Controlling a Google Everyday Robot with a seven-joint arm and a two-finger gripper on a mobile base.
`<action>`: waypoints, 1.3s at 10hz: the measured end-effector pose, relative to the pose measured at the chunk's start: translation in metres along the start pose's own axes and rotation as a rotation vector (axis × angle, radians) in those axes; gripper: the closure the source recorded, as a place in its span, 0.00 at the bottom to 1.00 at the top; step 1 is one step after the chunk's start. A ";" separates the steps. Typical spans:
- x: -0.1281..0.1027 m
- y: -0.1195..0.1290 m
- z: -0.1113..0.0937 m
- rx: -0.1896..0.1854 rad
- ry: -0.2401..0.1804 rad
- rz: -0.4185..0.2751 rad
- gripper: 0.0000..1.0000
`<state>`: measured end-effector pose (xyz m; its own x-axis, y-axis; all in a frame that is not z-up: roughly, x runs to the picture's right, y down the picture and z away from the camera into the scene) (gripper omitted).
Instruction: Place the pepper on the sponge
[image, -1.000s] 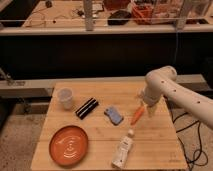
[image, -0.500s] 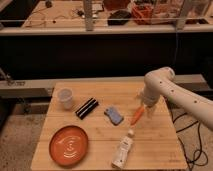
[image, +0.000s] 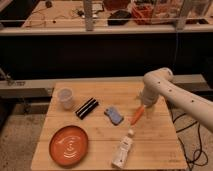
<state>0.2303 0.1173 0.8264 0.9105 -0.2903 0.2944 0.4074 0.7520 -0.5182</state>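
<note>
Slight move down, gripper (image: 143, 106) spread wide, at upper end of pepper (image: 136, 117)

A pale wooden table (image: 162, 145) carries six things, and the gripper (image: 143, 108) hangs over its right half. An orange-red pepper (image: 136, 117) lies just beside the pincer's tip, with a blue-grey sponge (image: 114, 115) near it to the left, then a black block (image: 86, 107) and a white cup (image: 65, 97) farther left. Nearer the camera than the pincer lie a white squeeze bottle (image: 122, 151) and, well to the left, an orange plate (image: 69, 145).
</note>
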 end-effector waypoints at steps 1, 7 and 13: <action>0.000 0.000 0.002 -0.002 -0.001 0.003 0.20; 0.000 0.001 0.017 -0.018 -0.013 0.022 0.20; -0.005 0.003 0.028 -0.028 -0.026 0.021 0.20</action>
<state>0.2247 0.1373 0.8457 0.9168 -0.2594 0.3036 0.3906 0.7405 -0.5469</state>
